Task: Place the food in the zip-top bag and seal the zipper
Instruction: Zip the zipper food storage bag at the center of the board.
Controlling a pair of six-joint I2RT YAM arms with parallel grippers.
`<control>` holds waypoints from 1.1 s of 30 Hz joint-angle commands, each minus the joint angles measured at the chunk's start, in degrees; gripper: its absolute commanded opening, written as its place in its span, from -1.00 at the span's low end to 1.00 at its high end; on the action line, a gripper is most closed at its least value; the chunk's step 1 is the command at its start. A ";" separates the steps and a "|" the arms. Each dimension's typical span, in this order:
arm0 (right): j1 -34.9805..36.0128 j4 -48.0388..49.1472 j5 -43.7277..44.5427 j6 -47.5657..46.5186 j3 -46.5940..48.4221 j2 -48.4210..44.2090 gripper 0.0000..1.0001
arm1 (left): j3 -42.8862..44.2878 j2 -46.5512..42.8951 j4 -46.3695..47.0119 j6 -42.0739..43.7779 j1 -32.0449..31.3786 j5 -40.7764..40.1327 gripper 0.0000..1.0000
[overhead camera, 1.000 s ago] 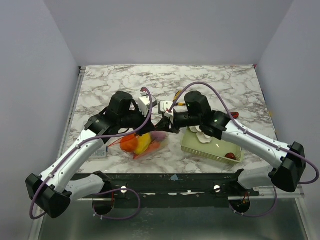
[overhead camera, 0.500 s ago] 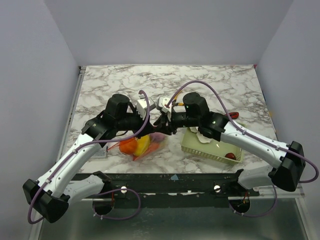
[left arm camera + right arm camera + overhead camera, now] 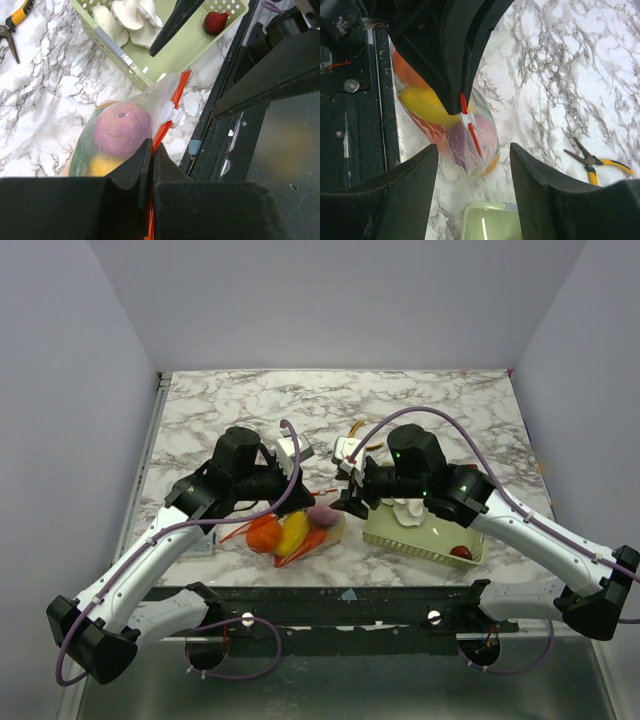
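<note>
The zip-top bag point(image 3: 290, 537) is a clear pouch holding the food: a purple piece point(image 3: 122, 131), a yellow piece point(image 3: 104, 165) and orange pieces point(image 3: 264, 533). Its red-orange zipper point(image 3: 473, 137) carries a white slider point(image 3: 172, 114). My left gripper point(image 3: 151, 145) is shut on the zipper strip, so the bag hangs from it over the marble. My right gripper point(image 3: 474, 167) is open, just right of the bag, with the end of the zipper strip between its fingers point(image 3: 405, 195). In the top view the left gripper point(image 3: 305, 502) and right gripper point(image 3: 346, 504) are close together.
A pale green basket point(image 3: 400, 540) stands right of the bag, with white bulbs point(image 3: 130, 15) and a red piece point(image 3: 216, 22) inside. Yellow-handled pliers point(image 3: 595, 165) lie farther back on the marble. The table's dark front rail point(image 3: 235, 125) runs close to the bag.
My right gripper has opened and drawn back to the right. The left gripper has kept its hold on the strip, and the bag has sagged slightly.
</note>
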 commanded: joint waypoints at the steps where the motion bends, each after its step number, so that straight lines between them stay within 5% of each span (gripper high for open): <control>1: 0.24 -4.95 0.33 -3.69 4.09 1.54 0.22 | 1.01 -0.57 2.37 -0.13 -0.35 2.74 -1.00; 10: 0.26 -4.85 -6.37 -5.68 8.05 6.46 -0.02 | 1.01 -0.80 2.46 -0.30 -0.37 3.21 -1.00; 15: 0.26 -4.89 -9.42 -6.27 8.90 7.45 -0.37 | 1.01 -1.02 2.56 -0.30 -0.37 3.25 -1.00; 20: 0.26 -6.84 -12.43 -8.01 10.24 9.18 -0.98 | 0.96 -1.15 2.66 -0.28 -0.37 3.64 -1.00; 33: 0.23 1.09 -19.85 -6.73 7.66 11.47 -0.89 | 0.44 -2.54 3.50 -0.13 -0.37 5.34 -1.00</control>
